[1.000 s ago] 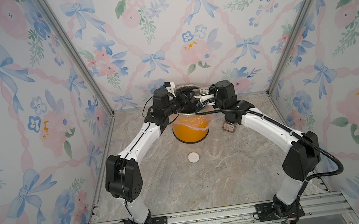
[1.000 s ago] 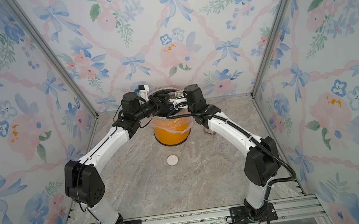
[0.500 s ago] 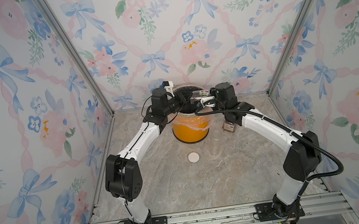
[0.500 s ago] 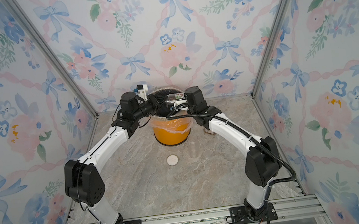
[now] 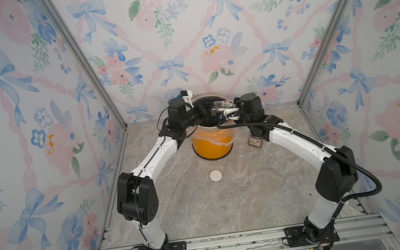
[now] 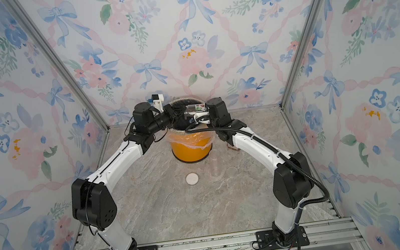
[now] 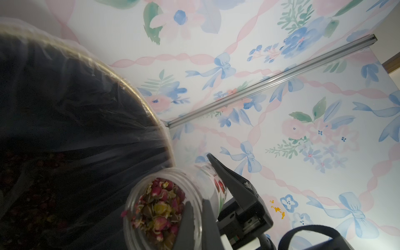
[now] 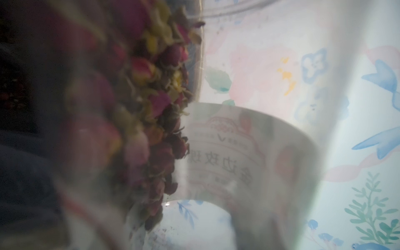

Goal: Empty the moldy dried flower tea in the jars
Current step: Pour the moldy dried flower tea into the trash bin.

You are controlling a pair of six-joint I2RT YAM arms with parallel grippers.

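My left gripper (image 7: 197, 202) pinches shut on the rim of the labelled jar (image 7: 207, 184), tipped over the orange bin (image 5: 212, 147); my right gripper (image 5: 219, 112) flanks its body, grip unclear. It looks light and slick, its loose tea (image 7: 160, 207) apt to shift: I judge the body a surer hold than the rim

Lidless jar (image 7: 200, 184), flower tea (image 7: 161, 207) inside, probably lined bin (image 7: 97, 129) beside

The grey-beige marbled table (image 5: 204, 209) carries an orange bin (image 5: 212, 149) with a plastic liner (image 5: 221, 136), standing toward the back wall; a round white lid (image 5: 215, 175) lies flat in front of it. Just beside the bin stands a clear jar (image 5: 241, 151); past that, a small jar (image 5: 254, 139) holding brown bits (image 5: 256, 144), partly hidden; a see-through lid (image 5: 254, 167) lies flat, well apart from the white one.
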